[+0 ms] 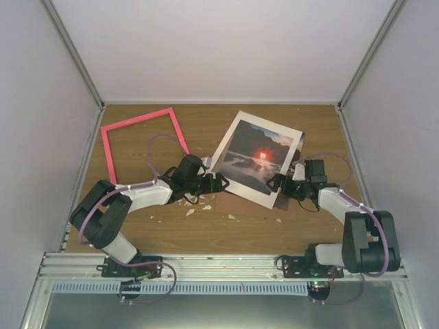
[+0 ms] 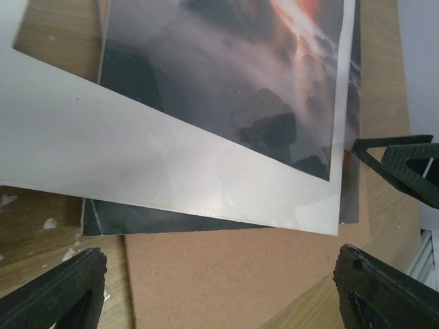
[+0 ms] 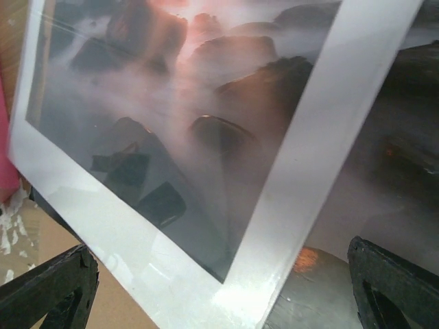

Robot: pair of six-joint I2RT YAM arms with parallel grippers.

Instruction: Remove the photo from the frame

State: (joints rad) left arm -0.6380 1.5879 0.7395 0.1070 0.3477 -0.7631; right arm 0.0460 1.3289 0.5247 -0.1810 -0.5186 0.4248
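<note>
Photo (image 1: 255, 161) lies flat just ahead of both sets of my jaws, out of the frame (image 1: 135, 118). The frame sits empty on the table (image 1: 206, 123), just to the left of my left gripper (image 1: 218, 184). A white mat (image 2: 137, 157) rests skewed on top of the print. From the left wrist I see the rocks and red glow through its window, and a dark strip of print sticks out under the mat's near edge. A brown backing board (image 2: 233, 281) lies under the stack and reaches toward me between the left fingers (image 2: 55, 291). Left jaws are spread wide and grip nothing; the mat's edge is just beyond the tips. My right gripper (image 1: 278, 183) faces the stack's opposite corner, fingertips across the print from the left gripper's. Right jaws are also wide apart and hold nothing. From the right wrist, the mat's corner comes down between the right fingers (image 3: 48, 291), and bare print shows past the mat toward the right-hand finger. I cannot tell whether either finger touches paper. Small white scraps (image 1: 190, 211) dot the wood just behind the left jaws.
</note>
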